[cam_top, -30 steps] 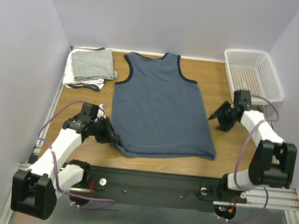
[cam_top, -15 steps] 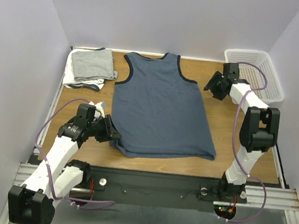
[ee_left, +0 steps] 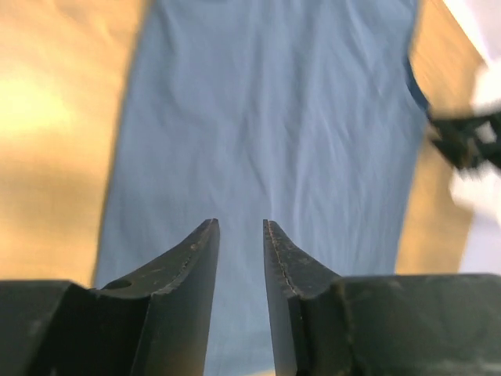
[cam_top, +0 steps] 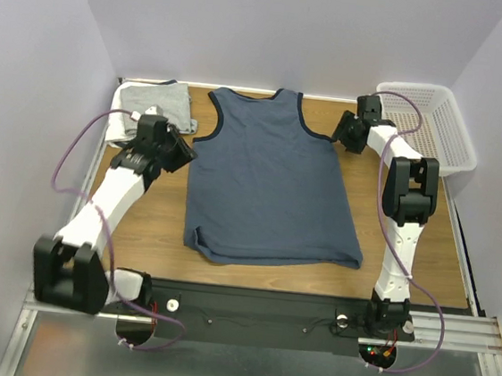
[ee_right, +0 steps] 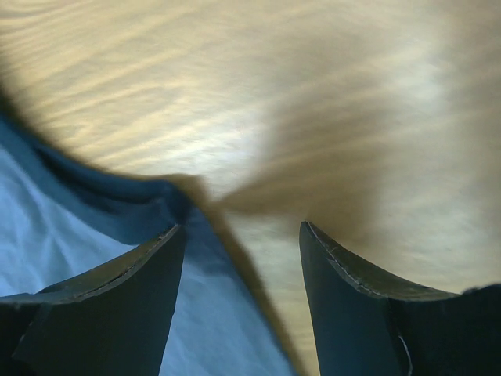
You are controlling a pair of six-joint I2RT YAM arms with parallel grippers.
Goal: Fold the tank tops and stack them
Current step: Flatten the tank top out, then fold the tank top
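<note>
Top external: far left, a grey top point(cam_top: 156, 106) lies folded on a white top point(cam_top: 121, 129); left tool point(cam_top: 182, 147) hovers slightly parted, empty; blue top point(cam_top: 269, 185) lies flat mid-counter point(cam_top: 148, 231), folding and stacking left to do; right tool point(cam_top: 342, 131) gapes astride its armhole edge, grasping nothing

Blue tank top point(ee_left: 266, 117) flat, fingers point(ee_left: 184, 274) (parted) above

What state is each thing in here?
Slate-blue cloth tank top with navy trim: spread flat, unfolded.
Light grey cloth tank top: folded, lying on a white cloth garment.
White perforated plastic basket: upright.
Left gripper: fingers slightly apart, holding nothing.
Right gripper: fingers open, straddling the blue top's edge.
</note>
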